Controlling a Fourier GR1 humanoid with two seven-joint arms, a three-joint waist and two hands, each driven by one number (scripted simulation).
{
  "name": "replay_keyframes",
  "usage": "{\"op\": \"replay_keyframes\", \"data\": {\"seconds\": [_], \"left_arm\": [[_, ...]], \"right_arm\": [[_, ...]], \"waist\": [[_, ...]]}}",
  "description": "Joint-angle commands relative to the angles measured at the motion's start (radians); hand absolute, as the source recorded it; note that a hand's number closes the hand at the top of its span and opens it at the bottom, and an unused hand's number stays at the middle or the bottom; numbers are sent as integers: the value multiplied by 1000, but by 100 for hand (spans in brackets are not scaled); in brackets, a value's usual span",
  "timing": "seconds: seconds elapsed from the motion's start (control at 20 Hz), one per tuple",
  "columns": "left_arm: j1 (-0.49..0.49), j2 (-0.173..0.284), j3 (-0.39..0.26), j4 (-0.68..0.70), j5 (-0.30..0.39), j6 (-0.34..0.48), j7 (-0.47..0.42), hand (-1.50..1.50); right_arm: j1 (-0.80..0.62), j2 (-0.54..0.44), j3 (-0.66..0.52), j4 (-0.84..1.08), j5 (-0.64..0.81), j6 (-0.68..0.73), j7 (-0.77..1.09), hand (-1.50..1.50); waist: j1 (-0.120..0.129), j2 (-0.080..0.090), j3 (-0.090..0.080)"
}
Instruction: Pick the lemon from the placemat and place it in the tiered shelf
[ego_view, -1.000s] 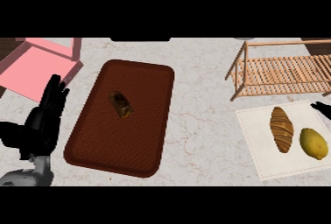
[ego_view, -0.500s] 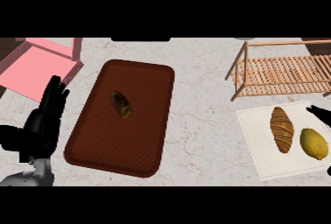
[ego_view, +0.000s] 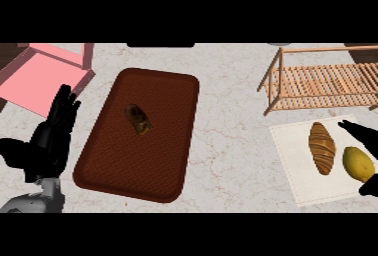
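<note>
Open marble bench (ego_view: 229, 150) between the brown tray (ego_view: 140, 132) and the white placemat (ego_view: 325, 165), wide enough for a hand to pass. On the placemat, a croissant (ego_view: 322, 147) just beside the lemon (ego_view: 358, 164), crowding its left flank. Right hand (ego_view: 362, 135) at the lemon's far and right side. Wooden tiered shelf (ego_view: 325, 82) just beyond the placemat, corner posts and top rail standing at its near-left edge. Pink box (ego_view: 44, 75) far left

A croissant (ego_view: 322, 147), a brown tray (ego_view: 140, 135) holding some dark pastry (ego_view: 138, 119), perhaps, and a pink box (ego_view: 40, 75).
</note>
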Motion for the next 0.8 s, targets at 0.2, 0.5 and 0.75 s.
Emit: {"op": "replay_keyframes", "data": {"seconds": [0.2, 0.5, 0.75], "left_arm": [[16, 2, 58, -17, 4, -61, -9, 0], [26, -13, 61, 35, 9, -85, -43, 0], [-3, -59, 12, -12, -64, -24, 11, 0]], "right_arm": [[-63, 48, -24, 161, 78, -9, -55, -150], [-76, 93, 40, 225, 191, -162, -108, 150], [-105, 72, -6, 289, 205, -272, -204, 150]], "waist": [[1, 0, 0], [4, 2, 0], [2, 1, 0]]}}
